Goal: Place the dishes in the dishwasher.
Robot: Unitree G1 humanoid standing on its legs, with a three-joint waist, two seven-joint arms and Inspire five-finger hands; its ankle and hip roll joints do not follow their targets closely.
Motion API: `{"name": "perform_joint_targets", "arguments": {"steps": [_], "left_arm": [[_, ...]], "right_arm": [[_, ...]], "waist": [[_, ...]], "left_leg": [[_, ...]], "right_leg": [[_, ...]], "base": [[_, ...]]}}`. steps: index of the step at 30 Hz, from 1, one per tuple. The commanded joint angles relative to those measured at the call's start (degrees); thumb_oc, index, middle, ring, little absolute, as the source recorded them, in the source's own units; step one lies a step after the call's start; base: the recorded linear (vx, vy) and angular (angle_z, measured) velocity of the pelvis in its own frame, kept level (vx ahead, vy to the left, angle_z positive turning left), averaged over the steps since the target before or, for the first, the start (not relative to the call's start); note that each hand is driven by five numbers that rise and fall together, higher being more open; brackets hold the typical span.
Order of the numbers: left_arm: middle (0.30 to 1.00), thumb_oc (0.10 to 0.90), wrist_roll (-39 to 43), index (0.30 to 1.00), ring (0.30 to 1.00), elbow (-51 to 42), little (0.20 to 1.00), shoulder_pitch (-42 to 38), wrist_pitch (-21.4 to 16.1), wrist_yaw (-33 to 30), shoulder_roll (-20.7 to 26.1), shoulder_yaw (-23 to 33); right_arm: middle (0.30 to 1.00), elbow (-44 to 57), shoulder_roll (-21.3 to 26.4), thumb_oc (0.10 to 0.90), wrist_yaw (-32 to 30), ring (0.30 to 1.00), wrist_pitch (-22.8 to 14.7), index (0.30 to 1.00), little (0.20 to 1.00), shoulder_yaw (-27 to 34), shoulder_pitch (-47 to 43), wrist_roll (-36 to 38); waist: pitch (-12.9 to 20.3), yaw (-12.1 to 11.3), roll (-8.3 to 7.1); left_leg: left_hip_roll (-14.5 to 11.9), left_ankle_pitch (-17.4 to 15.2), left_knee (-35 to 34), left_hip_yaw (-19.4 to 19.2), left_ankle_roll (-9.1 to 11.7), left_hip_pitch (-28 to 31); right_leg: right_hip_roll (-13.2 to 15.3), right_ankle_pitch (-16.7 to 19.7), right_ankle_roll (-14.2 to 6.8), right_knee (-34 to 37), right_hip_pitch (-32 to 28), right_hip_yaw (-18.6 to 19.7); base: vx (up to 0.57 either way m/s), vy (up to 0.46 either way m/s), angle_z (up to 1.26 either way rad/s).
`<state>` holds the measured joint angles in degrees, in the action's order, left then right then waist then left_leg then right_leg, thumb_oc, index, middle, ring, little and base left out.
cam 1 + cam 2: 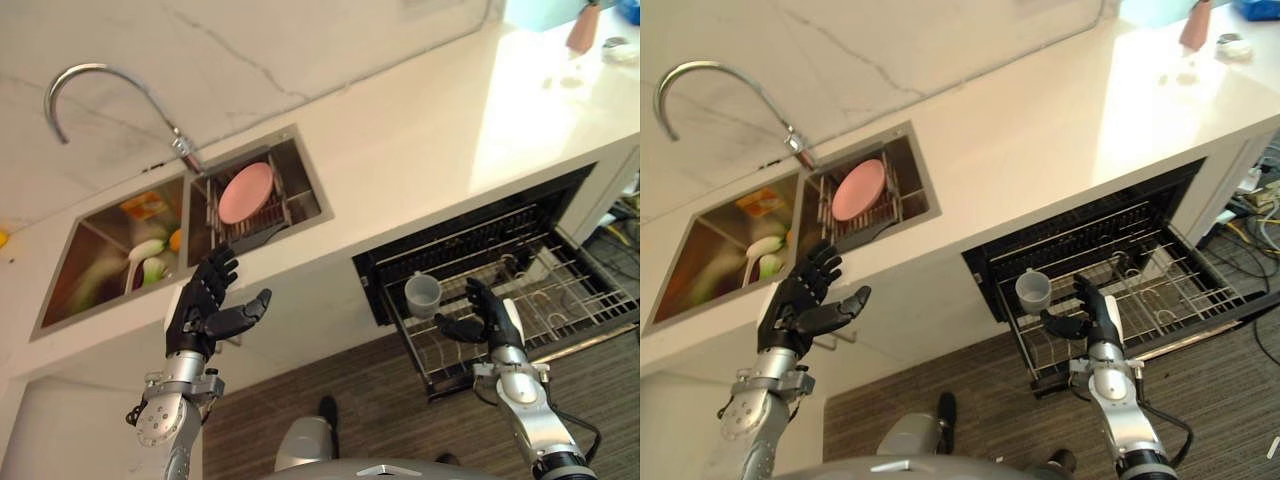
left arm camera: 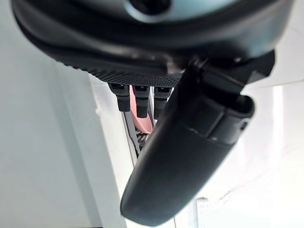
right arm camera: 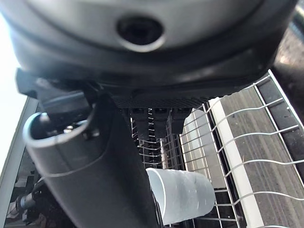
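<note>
Dishes at this moment number two that I can pick out: a pink plate (image 1: 246,192) lying nearly flat in a wire drying rack (image 1: 225,222) inside the right basin of the sink (image 1: 105,262), at about half past twelve from my left hand (image 1: 205,305); and a pale translucent cup (image 1: 422,295) resting in the pulled-out dishwasher rack (image 1: 575,285), at about ten o'clock from my right hand (image 1: 492,320), just beside its thumb; whether they touch I cannot tell; the cup lies tilted on the wires in my right wrist view. Left hand: fingers spread and straight, thumb out, holding nothing, raised before the counter (image 1: 420,150) edge below the sink. Right hand: fingers relaxed and apart, clamped on nothing, hovering over the rack's near corner. Handling, as a judgement: the plate looks rigid and smooth, likely slippery if wet and breakable if ceramic; best taken by its rim, thumb on one face and fingers on the other, and lifted straight up out of the rack's wires; the cup looks light and thin-walled, so a gentle grasp round its body would serve. Outward: a curved faucet (image 1: 100,85) arches over the sink at twelve o'clock; the left basin holds a pale ladle-like utensil (image 1: 145,262) and some orange and green items too indistinct to name.
</note>
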<state>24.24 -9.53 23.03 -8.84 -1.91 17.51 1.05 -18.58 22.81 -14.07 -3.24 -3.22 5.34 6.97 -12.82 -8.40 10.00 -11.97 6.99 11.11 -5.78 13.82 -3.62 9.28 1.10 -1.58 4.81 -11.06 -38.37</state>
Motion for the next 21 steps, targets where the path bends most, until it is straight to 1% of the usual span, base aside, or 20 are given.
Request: {"name": "perform_joint_targets", "arguments": {"steps": [1, 2, 3, 4, 5, 6, 7, 8, 9, 10, 11, 12, 13, 14, 16, 17, 18, 19, 20, 21], "left_arm": [[0.900, 0.800, 0.2, 0.900, 0.900, -3.0, 0.900, -0.5, -3.7, 0.8, 3.2, 4.3], [0.900, 0.800, 0.1, 0.900, 0.900, -2.8, 0.900, -0.6, -3.8, 0.8, 3.3, 4.2], [0.900, 0.800, -1.5, 0.900, 0.900, 0.6, 0.900, 0.6, -2.6, 1.6, 3.5, 4.0], [0.900, 0.800, -1.6, 0.900, 0.900, 0.7, 0.900, 0.6, -2.6, 1.7, 3.6, 3.9], [0.900, 0.800, -2.8, 0.900, 0.900, 6.1, 0.900, 2.2, -0.8, 2.6, 3.4, 3.6], [0.900, 0.800, -2.8, 0.900, 0.900, 6.3, 0.900, 2.2, -0.9, 2.6, 3.4, 3.5], [0.900, 0.800, -3.6, 0.900, 0.900, 7.3, 0.900, 2.6, -0.3, 3.3, 3.1, 2.9], [0.900, 0.800, -4.4, 0.900, 0.900, 8.5, 0.900, 2.8, 0.0, 3.5, 3.2, 2.8], [0.900, 0.800, -4.4, 0.900, 0.900, 8.5, 0.900, 2.8, 0.0, 3.5, 3.2, 2.8], [0.900, 0.800, -4.5, 0.900, 0.900, 8.7, 0.900, 2.7, -0.1, 3.5, 3.2, 2.7], [0.900, 0.800, -4.5, 0.900, 0.900, 8.7, 0.900, 2.7, -0.1, 3.5, 3.2, 2.7], [0.900, 0.800, -7.5, 0.900, 0.900, 13.9, 0.900, 2.8, 1.2, 3.8, 3.6, 2.5], [0.900, 0.800, -8.6, 0.900, 0.900, 16.7, 0.900, 2.7, 2.2, 4.0, 3.7, 2.1], [0.900, 0.800, -9.7, 0.900, 0.900, 20.0, 0.900, 1.8, 2.3, 3.7, 3.8, 1.7], [0.900, 0.800, -11.6, 0.900, 0.900, 26.5, 0.900, 0.6, 3.4, 3.1, 3.7, 0.7], [0.900, 0.800, -14.3, 0.900, 0.900, 33.1, 0.900, -1.7, 4.3, 1.6, 3.9, -0.3], [0.900, 0.800, -15.8, 0.900, 0.900, 36.8, 0.900, -2.1, 4.9, 1.1, 3.6, -0.6], [0.900, 0.800, -18.2, 0.900, 0.900, 41.6, 0.900, -3.2, 5.7, 0.6, 3.2, -1.1], [0.900, 0.800, -18.3, 0.900, 0.900, 42.0, 0.900, -3.5, 5.5, 0.5, 3.1, -1.2], [0.900, 0.800, -20.3, 0.900, 0.900, 45.0, 0.900, -4.1, 5.7, -0.1, 2.9, -1.2]], "right_arm": [[0.900, 5.8, 0.1, 0.800, -0.9, 0.900, -5.9, 0.900, 0.900, 4.1, -3.9, 0.3], [0.900, 5.9, 0.0, 0.800, -0.9, 0.900, -5.8, 0.900, 0.900, 4.1, -3.8, 0.3], [0.900, 5.8, 0.0, 0.800, -1.6, 0.900, -5.7, 0.900, 0.900, 6.5, -3.1, 0.3], [0.900, 5.9, -0.1, 0.800, -1.6, 0.900, -5.7, 0.900, 0.900, 6.5, -3.0, 0.3], [0.900, 5.4, -0.3, 0.800, -2.6, 0.900, -5.2, 0.900, 0.900, 10.5, -2.5, 0.8], [0.900, 5.4, -0.3, 0.800, -2.6, 0.900, -5.2, 0.900, 0.900, 10.5, -2.4, 0.8], [0.900, 5.3, -0.4, 0.800, -3.1, 0.900, -5.1, 0.900, 0.900, 12.3, -2.0, 1.1], [0.900, 4.4, -0.3, 0.800, -3.5, 0.900, -4.8, 0.900, 0.900, 13.8, -1.8, 1.1], [0.900, 4.4, -0.3, 0.800, -3.5, 0.900, -4.8, 0.900, 0.900, 13.8, -1.8, 1.1], [0.900, 4.3, -0.2, 0.800, -3.4, 0.900, -4.9, 0.900, 0.900, 13.9, -1.8, 1.1], [0.900, 4.3, -0.2, 0.800, -3.4, 0.900, -4.9, 0.900, 0.900, 13.9, -1.8, 1.1], [0.900, 3.3, -2.0, 0.800, -3.6, 0.900, -4.3, 0.900, 0.900, 17.2, -1.8, 2.4], [0.900, 3.3, -2.7, 0.800, -3.8, 0.900, -4.2, 0.900, 0.900, 18.2, -1.8, 2.6], [0.900, 3.0, -3.6, 0.800, -3.7, 0.900, -4.2, 0.900, 0.900, 18.9, -1.6, 2.9], [0.900, 2.2, -4.4, 0.800, -4.0, 0.900, -4.4, 0.900, 0.900, 19.9, -1.7, 3.7], [0.900, 2.8, -4.8, 0.800, -4.9, 0.900, -4.8, 0.900, 0.900, 21.0, -1.8, 4.6], [0.900, 2.6, -5.0, 0.800, -5.5, 0.900, -5.1, 0.900, 0.900, 21.2, -2.1, 5.1], [0.900, 2.8, -4.9, 0.800, -6.0, 0.900, -5.4, 0.900, 0.900, 21.3, -2.5, 5.2], [0.900, 2.8, -4.9, 0.800, -6.0, 0.900, -5.4, 0.900, 0.900, 21.4, -2.5, 5.2], [0.900, 3.5, -4.6, 0.800, -6.1, 0.900, -5.5, 0.900, 0.900, 21.3, -2.4, 4.6]], "waist": [[4.0, 0.9, -1.53], [4.0, 0.9, -1.42], [4.3, 1.9, -2.14], [4.3, 2.0, -2.14], [4.9, 3.8, -2.71], [5.0, 3.8, -2.71], [5.1, 4.4, -2.83], [5.4, 4.6, -2.96], [5.4, 4.6, -2.96], [5.6, 4.5, -3.20], [5.6, 4.5, -3.20], [5.4, 4.3, -5.25], [5.1, 4.0, -6.47], [4.7, 4.0, -7.36], [4.2, 4.6, -8.65], [3.1, 6.1, -10.11], [2.9, 6.7, -10.37], [3.0, 7.0, -10.60], [2.8, 6.9, -10.49], [2.9, 7.3, -10.51]], "left_leg": [[-5.6, -2.7, 1.1, 1.0, -3.0, 3.5], [-5.8, -3.0, 1.4, 1.1, -2.9, 3.5], [-8.6, -3.0, 2.6, -2.2, -2.5, 5.7], [-8.6, -3.1, 2.6, -2.1, -2.5, 5.7], [-11.2, -4.5, 1.5, -6.6, -1.5, 9.5], [-11.0, -4.5, 1.2, -6.6, -1.6, 9.7], [-10.4, -7.5, -1.6, -8.0, -1.8, 10.6], [-8.9, -10.4, -4.8, -8.5, -2.3, 11.3], [-8.9, -10.4, -4.8, -8.5, -2.3, 11.3], [-8.3, -10.6, -5.3, -8.6, -2.7, 11.5], [-8.3, -10.6, -5.3, -8.6, -2.7, 11.5], [-3.1, -13.8, -7.4, -6.9, -5.2, 10.7], [-1.9, -14.5, -7.3, -6.8, -6.2, 10.5], [-0.9, -15.3, -7.2, -6.2, -7.0, 10.2], [0.7, -16.3, -7.6, -4.7, -8.2, 10.4], [2.3, -15.6, -7.0, -3.5, -9.5, 9.5], [2.8, -15.4, -7.3, -2.8, -10.0, 9.6], [3.5, -15.2, -7.9, -2.9, -10.7, 10.0], [3.4, -15.2, -8.0, -2.9, -10.6, 10.2], [4.0, -15.2, -8.5, -2.8, -11.2, 10.4]], "right_leg": [[4.9, -2.9, -4.8, 0.0, 5.1, 5.6], [4.7, -3.0, -4.8, 0.0, 4.8, 5.5], [6.9, -0.9, -5.4, -0.5, 5.7, 2.4], [7.0, -0.8, -5.5, -0.4, 5.6, 2.2], [10.6, 2.5, -6.9, -1.2, 7.1, -1.9], [10.8, 2.6, -7.1, -1.2, 7.0, -2.1], [12.2, 3.9, -8.1, -1.6, 7.6, -3.3], [14.0, 5.3, -9.2, -2.0, 8.3, -4.0], [14.0, 5.3, -9.2, -2.0, 8.3, -4.0], [14.7, 5.6, -9.7, -2.2, 8.4, -4.0], [14.7, 5.6, -9.7, -2.2, 8.4, -4.0], [19.1, 9.5, -12.2, -5.0, 9.4, -3.8], [20.3, 9.7, -12.4, -6.5, 9.6, -3.3], [21.1, 9.6, -12.7, -8.0, 10.2, -1.7], [20.8, 9.4, -12.9, -10.0, 11.9, 3.7], [18.5, 9.9, -12.4, -11.1, 15.0, 11.2], [16.7, 9.4, -12.2, -11.3, 15.7, 13.5], [14.9, 7.9, -11.7, -10.8, 15.8, 14.2], [14.8, 7.9, -11.7, -10.8, 15.8, 14.2], [13.4, 7.1, -11.4, -10.8, 15.8, 14.1]], "base": [[-0.11, 0.036, 0.65], [-0.22, 0.136, 0.74], [-0.18, 0.127, 0.79], [-0.50, 0.423, 1.42], [-0.30, 0.304, 1.54], [-0.42, 0.418, 1.72], [-0.20, 0.269, 1.28], [-0.21, 0.261, 0.89], [-0.07, 0.172, 1.11], [0.01, 0.028, 0.67], [-0.09, 0.442, 0.99], [-0.15, 0.524, 0.39], [-0.18, 0.596, 0.37], [-0.09, 0.261, 0.60], [-0.04, 0.236, 0.86], [-0.03, 0.230, 0.43], [-0.02, 0.244, 0.36], [0.02, 0.141, 0.55], [0.02, 0.137, 0.44], [0.02, 0.123, 0.20]]}}
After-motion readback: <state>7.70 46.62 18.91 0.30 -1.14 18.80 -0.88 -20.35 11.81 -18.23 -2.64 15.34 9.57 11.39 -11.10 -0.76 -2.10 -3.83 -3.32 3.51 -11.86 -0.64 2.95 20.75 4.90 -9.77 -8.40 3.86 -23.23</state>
